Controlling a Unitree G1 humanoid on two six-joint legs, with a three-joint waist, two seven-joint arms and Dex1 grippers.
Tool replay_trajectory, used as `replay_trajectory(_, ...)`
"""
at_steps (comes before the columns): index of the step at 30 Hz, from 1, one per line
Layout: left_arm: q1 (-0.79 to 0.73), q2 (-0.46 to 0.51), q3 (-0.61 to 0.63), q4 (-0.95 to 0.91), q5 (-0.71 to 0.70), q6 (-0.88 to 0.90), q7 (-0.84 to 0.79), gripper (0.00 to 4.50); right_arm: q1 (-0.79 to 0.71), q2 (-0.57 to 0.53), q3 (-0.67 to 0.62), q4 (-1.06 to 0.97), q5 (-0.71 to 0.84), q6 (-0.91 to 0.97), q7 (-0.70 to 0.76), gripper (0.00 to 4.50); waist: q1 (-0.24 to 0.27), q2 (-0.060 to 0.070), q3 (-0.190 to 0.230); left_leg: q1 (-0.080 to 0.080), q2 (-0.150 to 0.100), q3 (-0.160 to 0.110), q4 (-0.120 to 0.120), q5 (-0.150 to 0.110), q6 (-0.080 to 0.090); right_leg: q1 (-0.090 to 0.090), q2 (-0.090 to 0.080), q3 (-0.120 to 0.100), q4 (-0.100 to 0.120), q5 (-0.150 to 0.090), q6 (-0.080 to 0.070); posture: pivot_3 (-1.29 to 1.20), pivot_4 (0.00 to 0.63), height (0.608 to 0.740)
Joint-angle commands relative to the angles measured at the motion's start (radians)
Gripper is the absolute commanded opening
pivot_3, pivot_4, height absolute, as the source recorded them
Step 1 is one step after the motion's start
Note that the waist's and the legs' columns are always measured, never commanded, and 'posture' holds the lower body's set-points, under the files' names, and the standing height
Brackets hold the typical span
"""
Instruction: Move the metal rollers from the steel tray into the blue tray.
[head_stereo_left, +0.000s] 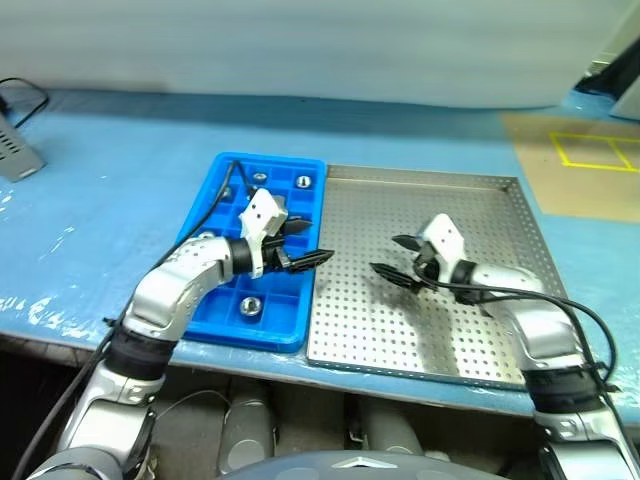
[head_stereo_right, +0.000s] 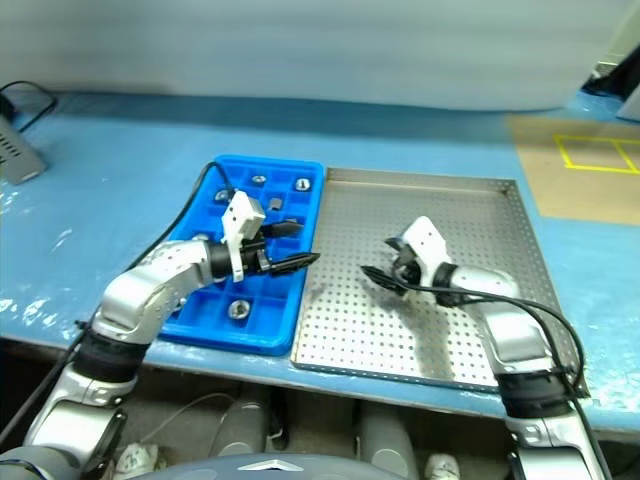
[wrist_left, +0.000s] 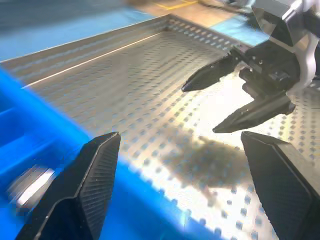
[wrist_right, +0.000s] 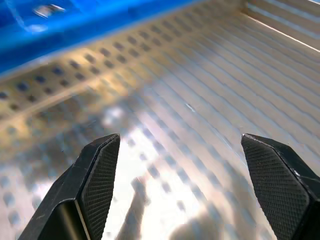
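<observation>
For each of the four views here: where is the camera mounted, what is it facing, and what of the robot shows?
Left eye and right eye views: on the head, facing forward and down at the blue tray and steel tray; both arms show.
Left wrist view: on the left wrist, looking across the steel tray; its own open left end effector rises from below, with the right end effector opposite.
Right wrist view: on the right wrist, low over the steel tray's holed floor, facing the blue tray.
Shared: both wrist views show both trays.
</observation>
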Motion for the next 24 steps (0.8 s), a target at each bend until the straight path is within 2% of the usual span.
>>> replay_trajectory(1,-0.038,-0.044,-0.055,0.070,0.040,-0.092,-0.074,4.09,0.079,-0.036,-0.141,-0.118,0.033,0.030,-0.057,3.99,-0.024,0.001,-0.001,0.000,0.000,0.000,0.000,-0.001,0.002,0.001,0.000,0.000,-0.002,0.000,0.000,-0.51,0.150,0.740)
replay_trajectory(8,-0.068,-0.112,-0.102,0.170,0.081,-0.161,-0.166,4.09,0.277,-0.069,-0.264,-0.170,-0.005,0.082,-0.160,3.99,-0.093,0.003,-0.002,0.000,0.000,0.001,0.003,-0.007,0.008,0.006,0.000,-0.001,-0.011,-0.001,0.003,-0.60,0.150,0.740)
replay_trajectory(13,-0.077,-0.113,-0.122,0.211,0.127,-0.210,-0.214,4.09,0.304,-0.026,-0.240,-0.133,-0.013,0.093,-0.235,3.99,-0.146,0.003,-0.002,0.000,-0.001,0.001,0.006,-0.009,0.010,0.009,0.000,-0.002,-0.014,-0.003,0.008,-0.61,0.150,0.740)
replay_trajectory(16,-0.080,-0.111,-0.109,0.211,0.130,-0.205,-0.222,4.09,0.259,0.017,-0.206,-0.100,-0.004,0.073,-0.261,3.39,-0.173,0.003,-0.002,-0.002,-0.001,0.000,0.008,-0.010,0.012,0.010,0.000,-0.004,-0.015,-0.003,0.008,-0.59,0.150,0.740)
replay_trajectory(19,-0.078,-0.097,-0.098,0.209,0.140,-0.203,-0.224,4.09,0.201,0.055,-0.190,-0.069,0.022,0.072,-0.267,2.34,-0.203,0.003,-0.002,-0.003,-0.002,-0.001,0.011,-0.011,0.014,0.011,-0.002,-0.005,-0.015,-0.003,0.008,-0.58,0.150,0.740)
replay_trajectory(23,-0.071,-0.084,-0.081,0.196,0.147,-0.198,-0.209,4.09,0.175,0.040,-0.153,-0.033,0.020,0.061,-0.231,0.88,-0.217,0.004,-0.002,-0.004,-0.002,-0.002,0.013,-0.012,0.015,0.012,-0.002,-0.006,-0.015,-0.003,0.008,-0.56,0.150,0.740)
replay_trajectory(24,-0.064,-0.081,-0.074,0.188,0.146,-0.193,-0.201,4.09,0.168,0.033,-0.145,-0.023,0.018,0.053,-0.223,0.69,-0.217,0.004,-0.002,-0.004,-0.002,-0.003,0.013,-0.012,0.015,0.012,-0.002,-0.006,-0.015,-0.003,0.008,-0.52,0.150,0.740)
